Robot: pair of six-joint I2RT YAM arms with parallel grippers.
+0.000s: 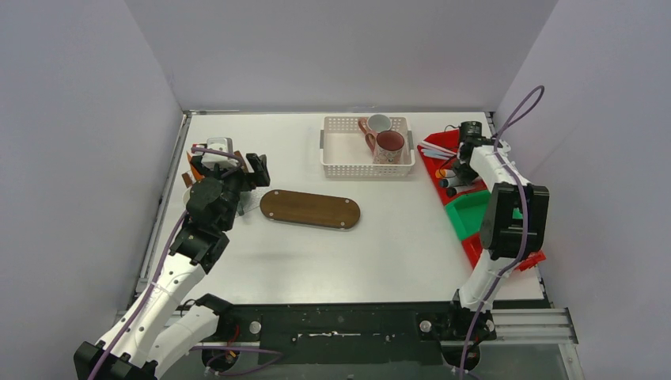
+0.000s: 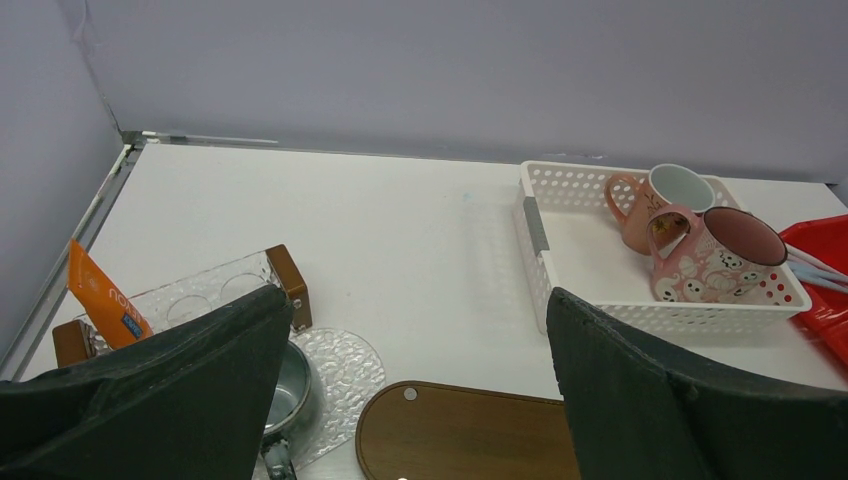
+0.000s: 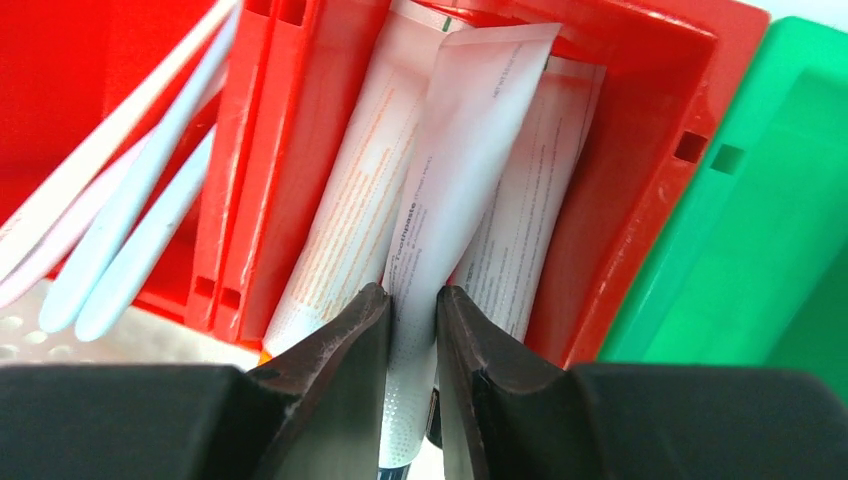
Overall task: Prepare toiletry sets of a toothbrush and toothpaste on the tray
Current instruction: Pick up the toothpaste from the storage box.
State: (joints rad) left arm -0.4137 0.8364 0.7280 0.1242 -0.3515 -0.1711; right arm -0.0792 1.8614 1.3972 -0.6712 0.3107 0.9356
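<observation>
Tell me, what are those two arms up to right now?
Right pincer pinching a toothpaste tube in the red bin. Left pincer open, empty. Wooden tray bare. Nothing blocking.

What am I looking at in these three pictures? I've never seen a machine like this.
Two robot arms are bolted to a white table. One picture looks down from above; the other two come from small cameras on each wrist. On the table lie an oval wooden tray, a white basket holding two mugs, and red bins with toothbrushes and toothpaste tubes. The left pincer is wide open and holds nothing. The right pincer reaches into a red bin, its fingers pinching one white toothpaste tube.
</observation>
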